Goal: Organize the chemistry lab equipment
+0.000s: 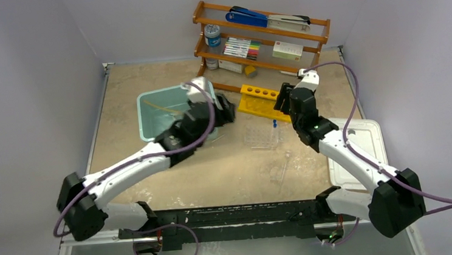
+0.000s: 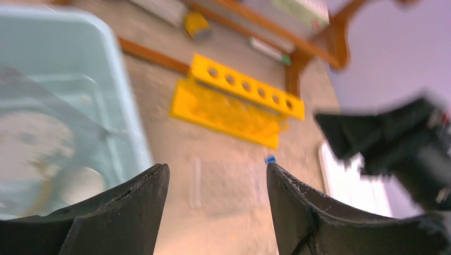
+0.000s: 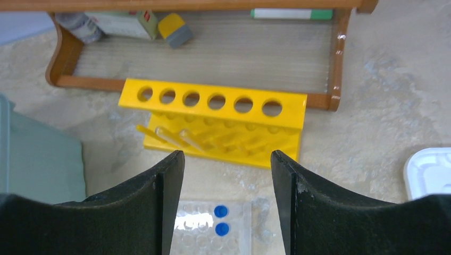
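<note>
left fingers (image 2: 141, 199): spread wide, holding nothing, beside the teal bin (image 2: 125, 90).
right fingers (image 3: 162, 186): apart, empty, over the clear tray (image 3: 240, 239).
yellow rack (image 3: 228, 141): on the bench (image 3: 372, 106), just before the wooden shelf (image 3: 332, 64).
clear tray: near side of rack, two blue caps inside.

Top view: high, rear, looking down. Wrist views: close, low, both sharing yellow rack (image 3: 205, 99).
</note>
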`<state>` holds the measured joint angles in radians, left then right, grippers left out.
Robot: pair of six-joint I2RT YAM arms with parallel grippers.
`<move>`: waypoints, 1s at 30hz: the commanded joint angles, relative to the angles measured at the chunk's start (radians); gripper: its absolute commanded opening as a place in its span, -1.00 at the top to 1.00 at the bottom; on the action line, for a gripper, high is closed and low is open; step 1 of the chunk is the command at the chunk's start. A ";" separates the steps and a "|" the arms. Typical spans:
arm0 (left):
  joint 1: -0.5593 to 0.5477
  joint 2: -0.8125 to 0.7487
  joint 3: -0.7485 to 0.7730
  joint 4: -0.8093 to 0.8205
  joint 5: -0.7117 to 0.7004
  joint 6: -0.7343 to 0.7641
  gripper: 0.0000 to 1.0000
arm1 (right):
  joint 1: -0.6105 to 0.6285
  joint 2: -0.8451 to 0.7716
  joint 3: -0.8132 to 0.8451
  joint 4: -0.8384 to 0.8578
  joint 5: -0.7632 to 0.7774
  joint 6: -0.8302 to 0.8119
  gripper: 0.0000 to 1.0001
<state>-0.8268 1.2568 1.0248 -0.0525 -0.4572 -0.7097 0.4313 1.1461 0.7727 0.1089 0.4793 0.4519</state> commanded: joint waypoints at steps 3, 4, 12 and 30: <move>-0.295 0.274 0.023 0.118 -0.138 0.009 -0.35 | -0.049 -0.055 0.107 -0.002 0.128 -0.007 -0.21; -0.332 0.324 0.050 0.117 -0.158 0.011 -0.36 | -0.050 -0.069 0.105 0.006 0.153 -0.013 -0.21; -0.453 0.668 0.326 0.030 -0.257 0.056 -0.37 | -0.067 -0.172 0.074 -0.002 0.197 -0.056 -0.20; -0.530 0.845 0.386 0.097 -0.141 0.062 -0.28 | -0.094 -0.212 0.056 -0.063 0.183 -0.094 -0.21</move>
<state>-1.3441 2.1044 1.3529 -0.0021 -0.6083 -0.6670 0.3447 0.9360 0.8257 0.0269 0.6556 0.3733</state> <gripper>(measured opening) 0.645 0.605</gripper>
